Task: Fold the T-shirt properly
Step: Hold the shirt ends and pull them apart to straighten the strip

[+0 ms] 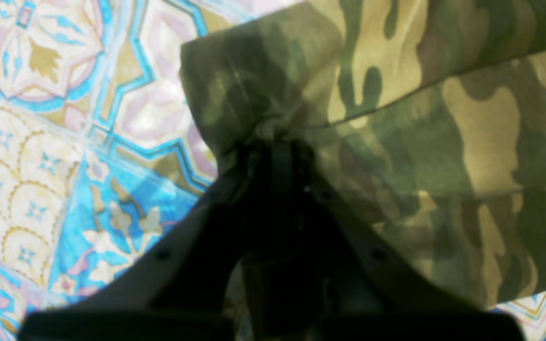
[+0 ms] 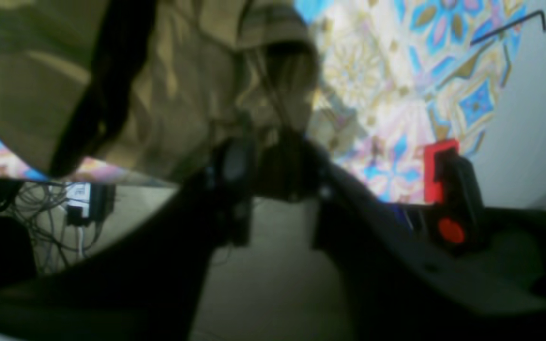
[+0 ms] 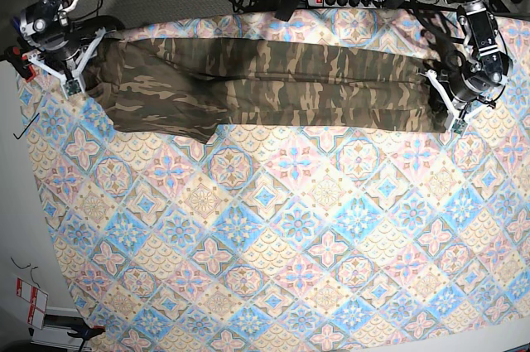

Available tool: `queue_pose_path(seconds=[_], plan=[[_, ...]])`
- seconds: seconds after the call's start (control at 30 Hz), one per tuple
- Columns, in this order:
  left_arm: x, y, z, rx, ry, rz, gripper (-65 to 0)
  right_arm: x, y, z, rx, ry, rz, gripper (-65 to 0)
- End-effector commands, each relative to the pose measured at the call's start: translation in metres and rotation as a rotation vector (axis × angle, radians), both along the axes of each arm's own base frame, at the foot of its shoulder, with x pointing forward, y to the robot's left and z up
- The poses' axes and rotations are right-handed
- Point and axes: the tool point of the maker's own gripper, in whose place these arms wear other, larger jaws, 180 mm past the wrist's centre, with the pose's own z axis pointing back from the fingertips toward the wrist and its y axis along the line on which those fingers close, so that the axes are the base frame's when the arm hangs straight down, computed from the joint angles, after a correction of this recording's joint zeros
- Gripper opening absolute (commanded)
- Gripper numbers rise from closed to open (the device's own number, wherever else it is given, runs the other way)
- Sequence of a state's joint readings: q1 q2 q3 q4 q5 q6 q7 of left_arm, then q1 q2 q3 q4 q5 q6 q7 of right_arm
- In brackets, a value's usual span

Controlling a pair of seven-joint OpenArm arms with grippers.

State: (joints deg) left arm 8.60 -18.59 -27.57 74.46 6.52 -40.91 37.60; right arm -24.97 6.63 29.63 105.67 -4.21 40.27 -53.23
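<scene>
The T-shirt (image 3: 265, 87) lies folded into a long band across the far side of the cloth (image 3: 273, 236). Left gripper (image 1: 275, 142) pinches its right end tight; right gripper (image 2: 273, 156), jaws parted, has fabric between them.

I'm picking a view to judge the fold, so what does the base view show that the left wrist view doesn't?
Only base: the whole T-shirt lying as a long band across the tablecloth, with both arms at its ends, the right gripper included. Only left wrist: the left gripper close up, shut on a bunched fold of cloth. Both: camouflage shirt, patterned tablecloth, left gripper.
</scene>
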Motion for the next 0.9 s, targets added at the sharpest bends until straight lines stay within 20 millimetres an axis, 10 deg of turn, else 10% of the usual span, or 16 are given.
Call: queue_pose_path(seconds=[0.0, 0.33, 0.87], plan=[[-0.004, 0.019, 0.003, 0.080, 0.032, 0.003, -65.0, 0.003, -0.006, 0.007, -0.023, -0.017, 0.003, -43.5], [-0.020, 0.010, -0.018, 0.171, 0.139, -0.040, -65.0, 0.002, -0.010, 0.009, -0.030, -0.020, -0.009, -41.8], [-0.030, 0.070, 0.008, 0.188, 0.066, 0.200, -28.3, 0.002, -0.008, 0.009, -0.028, -0.019, -0.004, -41.7]])
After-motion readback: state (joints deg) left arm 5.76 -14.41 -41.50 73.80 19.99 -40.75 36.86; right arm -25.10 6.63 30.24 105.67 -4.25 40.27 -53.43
